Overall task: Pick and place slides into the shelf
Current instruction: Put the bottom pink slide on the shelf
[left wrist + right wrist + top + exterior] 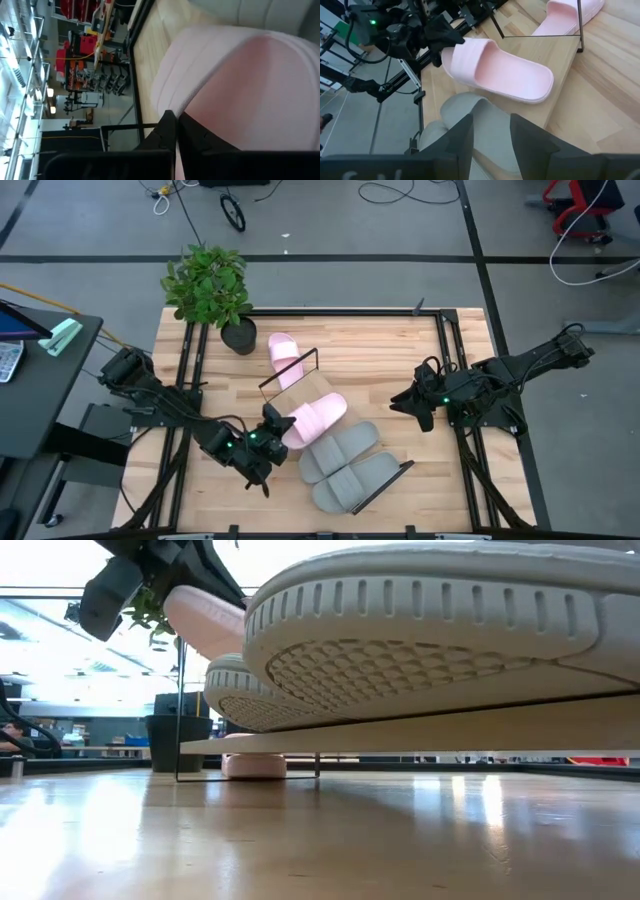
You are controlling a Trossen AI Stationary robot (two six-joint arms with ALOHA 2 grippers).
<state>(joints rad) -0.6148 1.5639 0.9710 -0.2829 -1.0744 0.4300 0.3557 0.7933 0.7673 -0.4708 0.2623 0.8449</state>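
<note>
The shelf [300, 395] is a light-wood board lying slantwise on the table. Two grey slides [340, 450] [358, 480] lie on its near end; in the low view their soles [450, 650] fill the front. One pale pink slide [283, 358] rests sole-down on the table beside the shelf's far end. A second pink slide [318, 418] lies across the board's middle, and my left gripper [279, 424] is shut on its near-left end. My right gripper [405, 402] hovers open over the table's right side, holding nothing. My left gripper grips the pink slide at its near-left end [451, 50], coming in nearly level from the table's near-left. Its shut fingers [172, 137] hide the exact spot. That end is raised [200, 615] and the slide tilts; its other end [545, 85] seems to lie on the board.
A potted plant [210, 285] stands at the table's far left corner. Thin dark wire frames [292, 370] [385, 485] rise at both ends of the shelf. Bare tabletop [400, 350] lies between the shelf and the right arm.
</note>
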